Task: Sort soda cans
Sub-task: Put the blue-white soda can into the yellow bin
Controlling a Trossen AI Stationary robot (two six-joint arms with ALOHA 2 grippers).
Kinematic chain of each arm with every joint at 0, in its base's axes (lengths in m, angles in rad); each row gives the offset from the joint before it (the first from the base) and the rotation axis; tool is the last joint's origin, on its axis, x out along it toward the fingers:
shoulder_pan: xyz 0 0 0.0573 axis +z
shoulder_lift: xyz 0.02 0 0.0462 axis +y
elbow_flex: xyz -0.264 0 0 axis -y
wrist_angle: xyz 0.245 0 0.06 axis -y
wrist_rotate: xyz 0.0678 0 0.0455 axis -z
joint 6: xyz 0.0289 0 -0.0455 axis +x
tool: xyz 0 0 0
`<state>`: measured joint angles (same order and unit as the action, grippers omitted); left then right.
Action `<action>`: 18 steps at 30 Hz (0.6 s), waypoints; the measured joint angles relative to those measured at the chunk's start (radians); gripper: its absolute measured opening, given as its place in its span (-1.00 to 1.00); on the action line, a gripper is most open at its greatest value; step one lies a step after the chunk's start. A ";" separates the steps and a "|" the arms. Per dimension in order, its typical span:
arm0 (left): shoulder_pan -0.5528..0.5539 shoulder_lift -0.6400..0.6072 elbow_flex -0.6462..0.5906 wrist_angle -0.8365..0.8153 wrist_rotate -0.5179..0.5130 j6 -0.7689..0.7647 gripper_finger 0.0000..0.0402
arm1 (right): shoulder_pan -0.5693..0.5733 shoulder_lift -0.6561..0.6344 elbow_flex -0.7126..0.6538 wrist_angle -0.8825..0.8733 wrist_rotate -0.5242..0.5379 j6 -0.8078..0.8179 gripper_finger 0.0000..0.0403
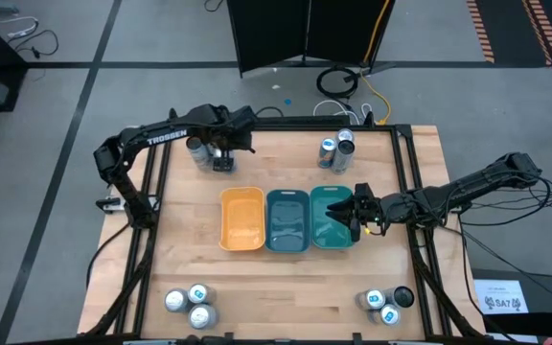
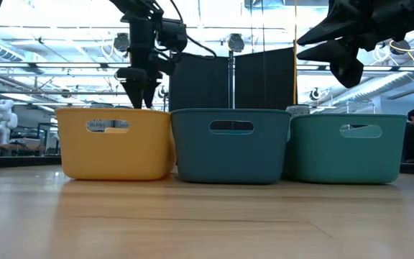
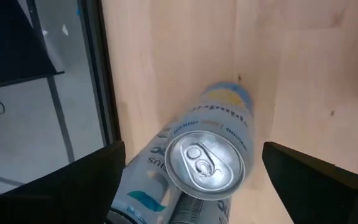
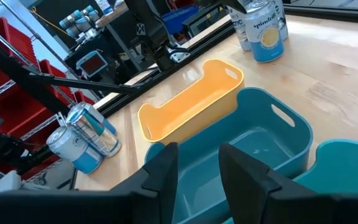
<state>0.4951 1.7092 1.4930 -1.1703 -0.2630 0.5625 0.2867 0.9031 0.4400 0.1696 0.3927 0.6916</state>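
Hovering wide apart over soda cans (image 3: pixel 207 158), left hand (image 1: pixel 220 156); right hand (image 1: pixel 351 213) nearly together, seemingly empty; wooden table (image 1: pixel 286 287).

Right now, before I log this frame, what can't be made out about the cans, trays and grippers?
- Tray contents: low view, the yellow tray and both teal trays show only their walls.
- Right gripper: high view, too small to tell if it holds anything; nothing shows between its fingers in the right wrist view.
- Second can: left wrist view, mostly under the upright can.
- Corner cans: high view, labels too small.
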 joint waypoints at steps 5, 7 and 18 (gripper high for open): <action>-0.012 0.000 0.000 0.033 0.000 -0.059 0.92 | 0.001 0.000 0.000 0.000 -0.001 0.004 -0.47; -0.014 0.000 0.000 0.037 -0.001 -0.104 0.92 | 0.001 0.000 0.000 0.000 -0.001 0.004 -0.47; 0.020 0.000 0.000 0.024 0.152 0.022 0.92 | 0.001 0.000 0.000 -0.001 -0.002 0.004 -0.47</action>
<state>0.5148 1.7092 1.4933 -1.1465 -0.1110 0.5842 0.2874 0.9028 0.4400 0.1690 0.3908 0.6956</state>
